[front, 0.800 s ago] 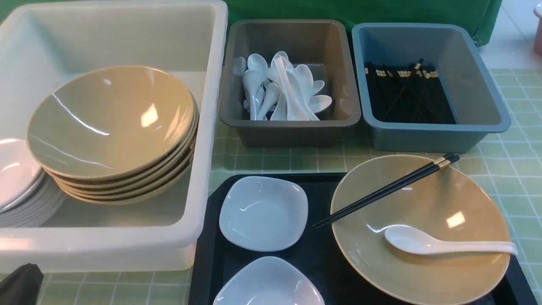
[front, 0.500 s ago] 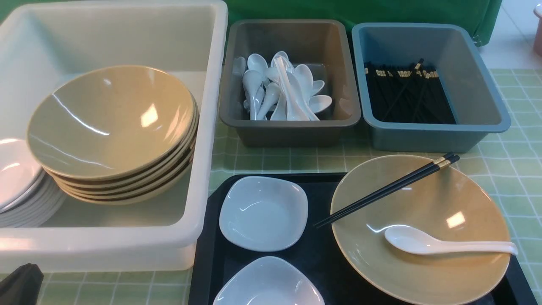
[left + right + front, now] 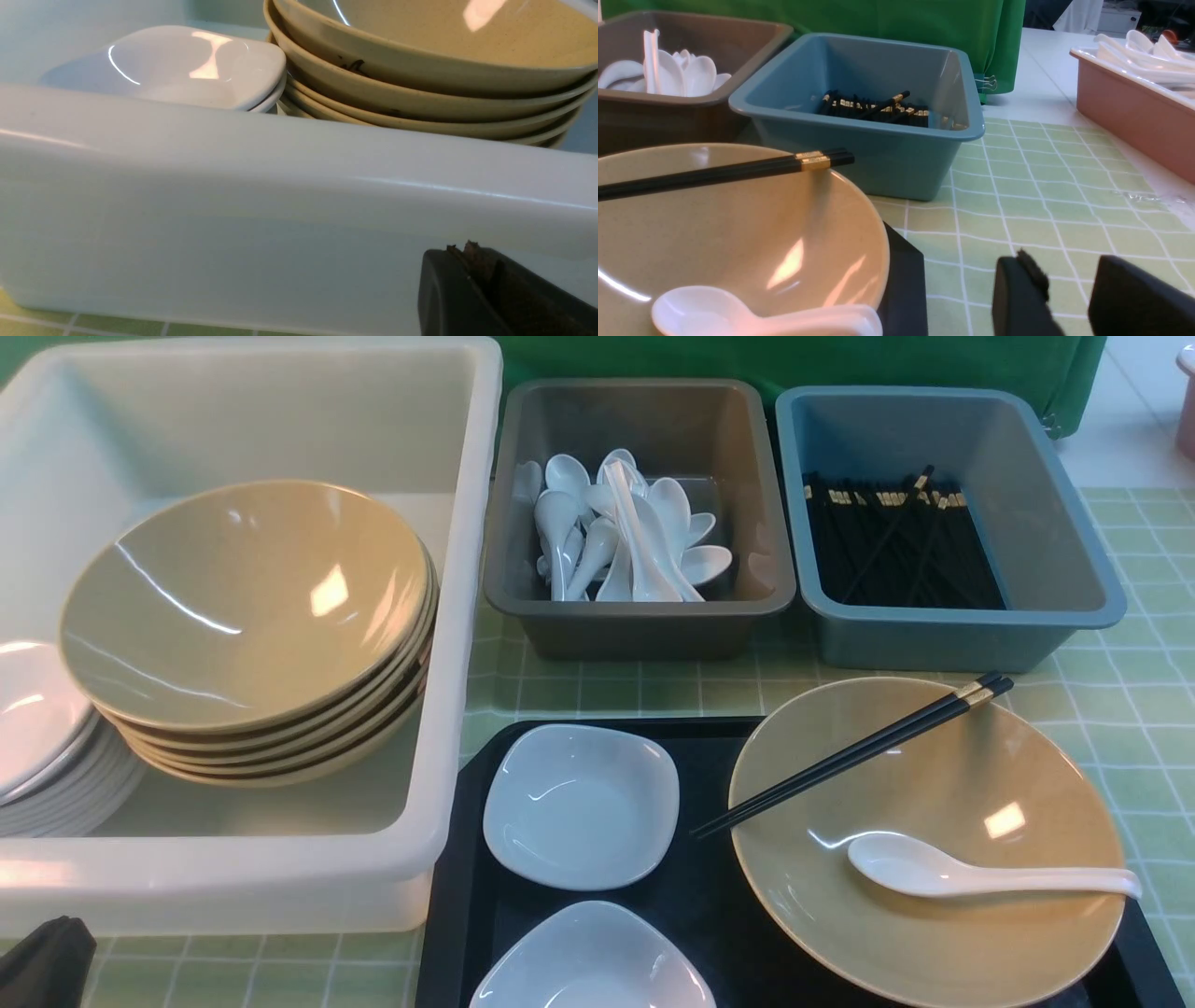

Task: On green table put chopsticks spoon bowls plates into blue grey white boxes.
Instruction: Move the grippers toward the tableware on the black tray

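Chopsticks (image 3: 854,756): pair across tan bowl (image 3: 934,943) rim, on black tray (image 3: 709,905)
Spoon (image 3: 980,875): inside that bowl
Left hand (image 3: 472,254): closed, empty, beside white box (image 3: 233,186)
Right hand (image 3: 1064,268): parted, empty, over bench (image 3: 1041,186)

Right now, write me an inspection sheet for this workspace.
Surface: green table, checked cloth; black tray on it.
Job's things: on tray, tan bowl holding spoon, chopstick pair across its rim, two white plates; in white box, bowl stack and plate stack; in grey box, spoon pile; in blue box, chopstick pile.
Clutter: nothing seen.
Grippers: left gripper shut, outside white box's wall; right gripper open, empty, over cloth.
Cables: nothing seen.
Surroundings: green curtain behind; pink tub of spoons far right.
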Tool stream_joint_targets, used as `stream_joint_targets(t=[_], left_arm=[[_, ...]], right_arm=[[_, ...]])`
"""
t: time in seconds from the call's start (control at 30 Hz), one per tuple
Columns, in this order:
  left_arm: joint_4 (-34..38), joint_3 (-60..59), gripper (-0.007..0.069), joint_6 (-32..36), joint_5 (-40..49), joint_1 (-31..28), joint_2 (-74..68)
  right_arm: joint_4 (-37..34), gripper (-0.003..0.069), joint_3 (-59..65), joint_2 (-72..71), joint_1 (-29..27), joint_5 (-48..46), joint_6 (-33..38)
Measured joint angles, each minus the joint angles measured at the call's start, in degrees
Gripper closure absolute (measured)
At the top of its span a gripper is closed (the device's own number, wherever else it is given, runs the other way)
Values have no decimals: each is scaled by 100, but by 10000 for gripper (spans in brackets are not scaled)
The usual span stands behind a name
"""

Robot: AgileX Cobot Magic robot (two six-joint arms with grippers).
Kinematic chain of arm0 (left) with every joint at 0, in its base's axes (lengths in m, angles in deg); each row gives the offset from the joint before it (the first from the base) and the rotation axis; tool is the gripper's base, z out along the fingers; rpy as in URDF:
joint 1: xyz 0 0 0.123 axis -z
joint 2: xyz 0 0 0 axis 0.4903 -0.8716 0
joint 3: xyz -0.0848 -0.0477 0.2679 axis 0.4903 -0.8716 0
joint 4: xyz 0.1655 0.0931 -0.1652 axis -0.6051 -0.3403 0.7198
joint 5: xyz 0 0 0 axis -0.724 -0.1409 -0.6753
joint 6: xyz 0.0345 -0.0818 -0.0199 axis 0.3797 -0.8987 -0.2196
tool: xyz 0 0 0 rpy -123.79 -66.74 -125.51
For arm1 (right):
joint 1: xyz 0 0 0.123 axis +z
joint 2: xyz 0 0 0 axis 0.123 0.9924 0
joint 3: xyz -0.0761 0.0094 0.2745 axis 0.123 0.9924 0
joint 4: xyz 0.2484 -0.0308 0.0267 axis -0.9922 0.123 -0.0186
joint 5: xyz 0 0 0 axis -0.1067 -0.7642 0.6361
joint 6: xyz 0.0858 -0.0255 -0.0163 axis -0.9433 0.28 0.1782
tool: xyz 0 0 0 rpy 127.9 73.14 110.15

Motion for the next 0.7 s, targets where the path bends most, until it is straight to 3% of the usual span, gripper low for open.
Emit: stream_joint_targets(t=[0.23, 0.4, 0.57, 0.7], left_arm=[[-7, 0, 626, 3, 0, 0, 0], [-630, -1, 626, 340, -18, 0, 0], [-725, -12, 626, 286, -114, 0, 0], [-526, -12, 626, 219, -869, 0, 0]], right_arm=[[0, 423, 0, 0, 0, 0, 0], [0, 423, 0, 0, 0, 1, 0], [0, 423, 0, 0, 0, 7, 0], [5, 423, 0, 0, 0, 364, -58]])
